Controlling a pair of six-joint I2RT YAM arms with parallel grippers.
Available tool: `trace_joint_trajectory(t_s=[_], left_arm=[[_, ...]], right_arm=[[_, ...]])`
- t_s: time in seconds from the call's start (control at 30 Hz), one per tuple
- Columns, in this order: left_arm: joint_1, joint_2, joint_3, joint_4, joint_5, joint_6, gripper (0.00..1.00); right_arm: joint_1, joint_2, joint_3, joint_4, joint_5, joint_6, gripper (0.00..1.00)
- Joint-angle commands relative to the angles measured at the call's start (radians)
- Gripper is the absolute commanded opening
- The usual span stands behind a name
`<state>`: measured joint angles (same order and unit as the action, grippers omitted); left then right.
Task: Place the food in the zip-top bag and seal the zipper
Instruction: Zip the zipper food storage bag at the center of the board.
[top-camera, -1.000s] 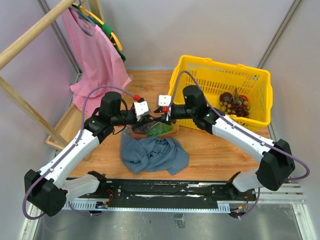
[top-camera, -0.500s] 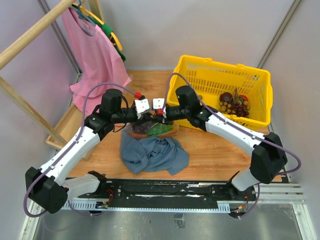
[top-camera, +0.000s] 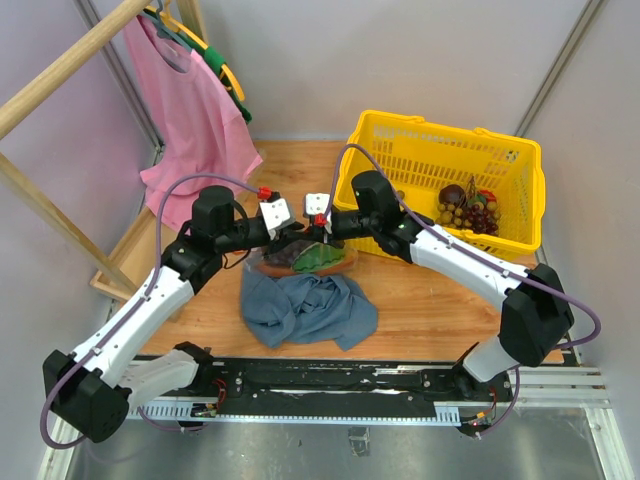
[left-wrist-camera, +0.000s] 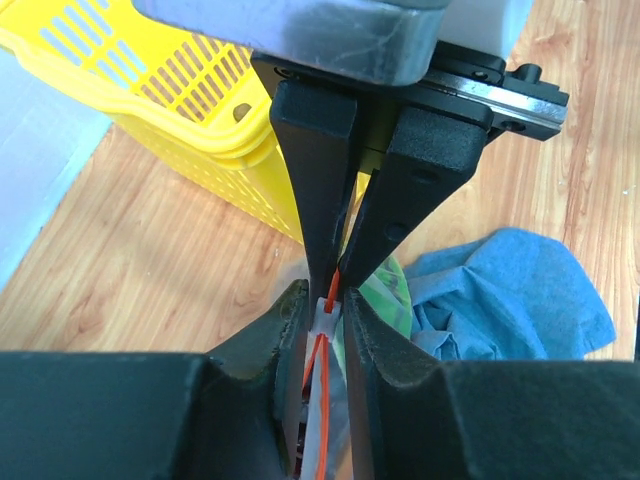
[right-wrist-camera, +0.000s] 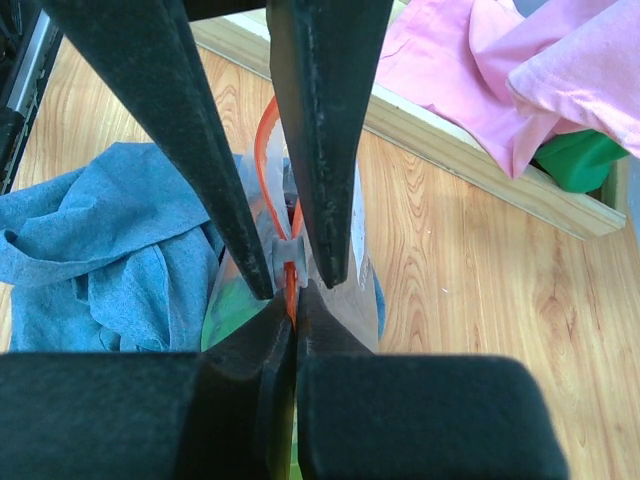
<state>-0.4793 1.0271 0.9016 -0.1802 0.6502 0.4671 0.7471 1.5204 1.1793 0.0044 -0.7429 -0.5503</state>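
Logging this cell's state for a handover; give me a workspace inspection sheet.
Surface: wooden table.
Job's things: zip-top bag holds the food; zipper pinched by the right gripper only.
Clutter: blue-grey cloth beside the bag; yellow basket holding other fruit.
Grippers: left gripper slightly open, still closing; right gripper, jaws shut on the zipper.
Cables: purple cables loop along both arms.
Surroundings: pink shirt on wooden rack.

Top view high overhead, facing down; wrist views close, opposed, sharing zipper (right-wrist-camera: 264, 150).
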Motion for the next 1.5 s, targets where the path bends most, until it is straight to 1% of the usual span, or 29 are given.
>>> trace_joint_trajectory(t_s=[0.0, 0.2, 0.23, 0.3, 0.53, 0.87, 1.0, 1.27, 1.47], left_arm=[[0.008, 0.014, -0.005, 0.037, 0.014, -0.021, 0.23], [0.01, 0.013, -0.01, 0.014, -0.004, -0.011, 0.24], [0.01, 0.012, -0.01, 0.012, -0.004, -0.01, 0.23], [0.011, 0.014, -0.012, 0.012, -0.007, -0.01, 0.18], [0.013, 0.028, -0.003, -0.032, -0.048, 0.007, 0.08], [0.013, 0.043, 0.005, -0.064, -0.051, 0.011, 0.09], [0.013, 0.046, 0.003, -0.071, -0.084, 0.01, 0.09], [0.013, 0.043, 0.001, -0.088, -0.123, 0.018, 0.1], [0.013, 0.037, -0.007, -0.097, -0.19, 0.021, 0.07]], right_arm=[[0.013, -0.02, -0.012, 0.069, -0.04, 0.037, 0.01], [0.014, -0.02, -0.013, 0.075, -0.04, 0.049, 0.01], [0.014, -0.02, -0.014, 0.075, -0.039, 0.05, 0.01], [0.013, -0.021, -0.015, 0.075, -0.036, 0.051, 0.01], [-0.008, -0.047, -0.028, 0.086, -0.032, 0.083, 0.01], [-0.025, -0.084, -0.07, 0.178, 0.033, 0.165, 0.01], [-0.036, -0.097, -0.093, 0.234, 0.05, 0.198, 0.01], [-0.054, -0.113, -0.117, 0.274, 0.089, 0.231, 0.01], [-0.091, -0.144, -0.14, 0.319, 0.099, 0.273, 0.01]])
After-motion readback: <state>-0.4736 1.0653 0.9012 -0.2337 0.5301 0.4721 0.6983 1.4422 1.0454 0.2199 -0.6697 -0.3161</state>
